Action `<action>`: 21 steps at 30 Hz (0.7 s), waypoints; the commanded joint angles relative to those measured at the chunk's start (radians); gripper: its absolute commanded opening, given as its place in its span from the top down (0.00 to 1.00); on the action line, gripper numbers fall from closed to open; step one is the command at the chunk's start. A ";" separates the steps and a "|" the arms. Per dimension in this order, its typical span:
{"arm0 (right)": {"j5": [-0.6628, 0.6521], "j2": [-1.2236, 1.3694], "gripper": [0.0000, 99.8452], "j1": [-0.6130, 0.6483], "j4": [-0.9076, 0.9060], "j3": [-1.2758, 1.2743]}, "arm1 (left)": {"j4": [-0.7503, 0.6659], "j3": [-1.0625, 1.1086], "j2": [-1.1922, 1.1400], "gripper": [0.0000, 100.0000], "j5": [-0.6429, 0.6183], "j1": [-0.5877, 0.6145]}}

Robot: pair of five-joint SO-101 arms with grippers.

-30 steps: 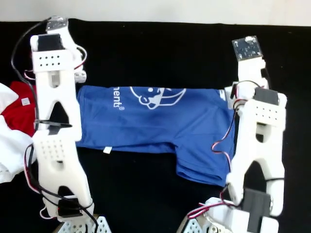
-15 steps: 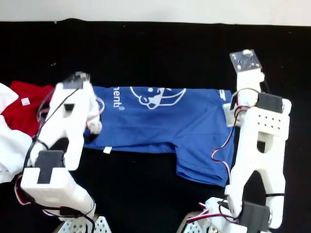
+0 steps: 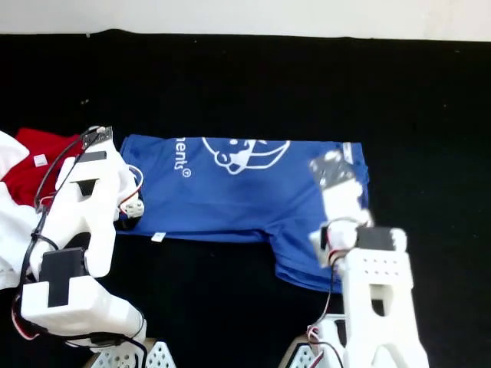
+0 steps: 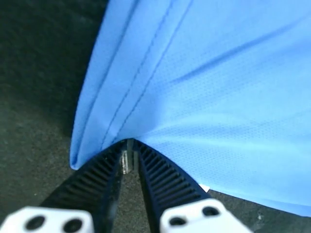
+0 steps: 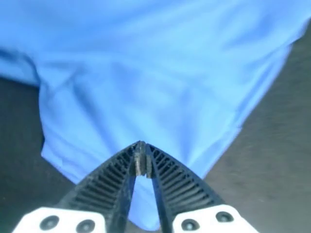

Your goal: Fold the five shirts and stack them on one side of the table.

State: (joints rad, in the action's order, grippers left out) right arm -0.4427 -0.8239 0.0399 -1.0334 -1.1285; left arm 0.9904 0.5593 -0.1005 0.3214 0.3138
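Right arm (image 3: 374,285) nearer; shirt (image 3: 238,195), black table (image 3: 230,84)

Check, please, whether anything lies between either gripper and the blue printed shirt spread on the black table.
Nothing visible does. The left gripper is shut on the hem of the blue printed shirt, and the right gripper is shut directly over its sleeve end.

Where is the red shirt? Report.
In the high view, the red shirt lies at the table's left edge, between the white garment and the blue shirt.

Black table (image 3: 230,84), pale wall (image 3: 245,14) behind
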 commanded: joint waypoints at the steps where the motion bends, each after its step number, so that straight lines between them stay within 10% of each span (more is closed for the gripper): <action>1: -0.002 -0.031 0.99 0.018 0.087 -0.113 | -0.014 0.015 0.005 0.99 -0.006 0.038; 21: -0.313 -0.041 0.99 0.012 -0.087 -0.025 | -0.120 0.120 0.010 0.99 -0.009 0.002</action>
State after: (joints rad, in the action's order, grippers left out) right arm -0.7434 -0.8608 0.0537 -1.0579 -1.2850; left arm 0.8907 0.6605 -0.0882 0.3184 0.3092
